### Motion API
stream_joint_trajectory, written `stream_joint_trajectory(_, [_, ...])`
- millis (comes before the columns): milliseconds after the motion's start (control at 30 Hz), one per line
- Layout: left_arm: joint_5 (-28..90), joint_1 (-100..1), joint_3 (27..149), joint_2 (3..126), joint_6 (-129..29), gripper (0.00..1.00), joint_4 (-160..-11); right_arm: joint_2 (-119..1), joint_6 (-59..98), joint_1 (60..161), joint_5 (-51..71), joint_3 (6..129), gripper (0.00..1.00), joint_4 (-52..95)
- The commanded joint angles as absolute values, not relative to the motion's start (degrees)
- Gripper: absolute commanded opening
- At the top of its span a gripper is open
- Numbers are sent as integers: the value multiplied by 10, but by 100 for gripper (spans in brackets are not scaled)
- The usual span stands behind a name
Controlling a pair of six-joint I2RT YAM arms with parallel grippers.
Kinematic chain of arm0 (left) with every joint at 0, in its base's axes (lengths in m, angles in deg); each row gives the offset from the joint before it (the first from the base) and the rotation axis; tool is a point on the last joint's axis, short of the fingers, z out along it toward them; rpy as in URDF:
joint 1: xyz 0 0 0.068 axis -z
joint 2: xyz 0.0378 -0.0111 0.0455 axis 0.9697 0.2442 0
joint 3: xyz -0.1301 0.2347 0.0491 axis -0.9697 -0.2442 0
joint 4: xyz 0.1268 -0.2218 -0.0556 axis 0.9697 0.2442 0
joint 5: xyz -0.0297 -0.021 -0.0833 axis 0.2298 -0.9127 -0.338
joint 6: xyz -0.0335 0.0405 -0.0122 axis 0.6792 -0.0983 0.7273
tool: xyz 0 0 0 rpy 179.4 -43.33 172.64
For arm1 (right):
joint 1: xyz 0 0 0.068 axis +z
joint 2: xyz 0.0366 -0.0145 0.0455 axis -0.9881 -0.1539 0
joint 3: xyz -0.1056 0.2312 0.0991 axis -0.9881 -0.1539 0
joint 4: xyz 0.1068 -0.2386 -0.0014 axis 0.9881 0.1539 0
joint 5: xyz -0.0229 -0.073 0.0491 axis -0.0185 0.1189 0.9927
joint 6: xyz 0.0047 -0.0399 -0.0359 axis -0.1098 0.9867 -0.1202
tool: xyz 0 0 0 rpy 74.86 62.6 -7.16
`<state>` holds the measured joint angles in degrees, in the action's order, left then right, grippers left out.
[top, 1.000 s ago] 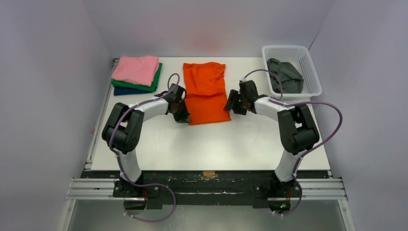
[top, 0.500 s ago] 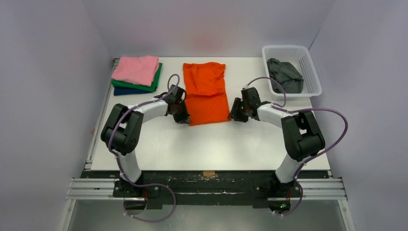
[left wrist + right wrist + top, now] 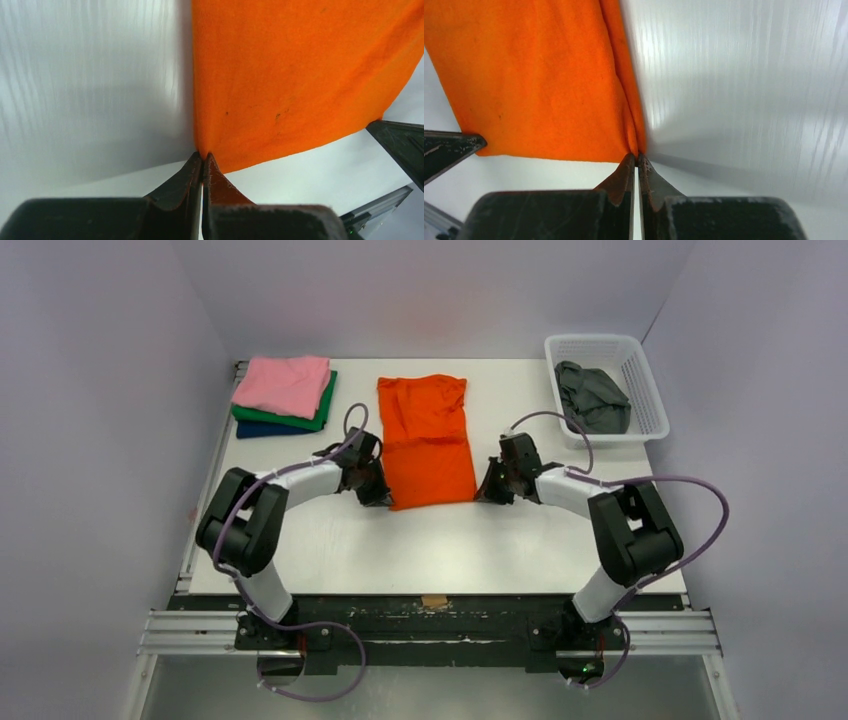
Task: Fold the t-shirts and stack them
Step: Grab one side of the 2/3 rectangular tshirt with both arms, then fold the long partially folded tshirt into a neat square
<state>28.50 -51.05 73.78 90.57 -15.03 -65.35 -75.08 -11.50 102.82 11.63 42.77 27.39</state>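
Observation:
An orange t-shirt (image 3: 427,440), folded into a long strip, lies flat at the table's middle. My left gripper (image 3: 385,499) is shut on its near left corner (image 3: 202,152), where the jaws pinch the cloth edge. At the near right corner (image 3: 637,154) my right gripper (image 3: 483,496) is shut on the same shirt. A stack of folded t-shirts, pink (image 3: 283,383) over green (image 3: 322,412) over navy (image 3: 262,429), sits at the far left. A dark grey t-shirt (image 3: 592,396) lies crumpled in the basket.
The white lattice basket (image 3: 649,396) stands at the far right corner of the white table (image 3: 430,540). Purple cables loop from both arms. A metal rail runs along the table's near edge (image 3: 430,630).
The right gripper has moved toward me to the shirt's near right corner and shut on it. The left gripper, still shut, pulled its corner slightly nearer; the shirt now lies longer and straighter.

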Motion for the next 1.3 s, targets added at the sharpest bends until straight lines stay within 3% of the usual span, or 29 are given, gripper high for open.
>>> stream_joint_trajectory(0, [292,-479,672,788,-135,0,-619,-621,-112,1052,141,367,0,327])
stream_joint_trajectory(233, [334,-421,597,572,-96,0,-567,-408,-91,1067,138,343,0,409])
stream_joint_trajectory(400, [351,-421,643,503,-130,0,-537,-380,-96,1067,131,383,0,367])
stream_joint_trajectory(767, [278,-540,805,675,-182,0,-540,-515,-138,1049,45,518,0,313])
stream_joint_trajectory(1267, [262,-619,1062,936,-217,0,-477,-791,-85,988,94,744,0,260])
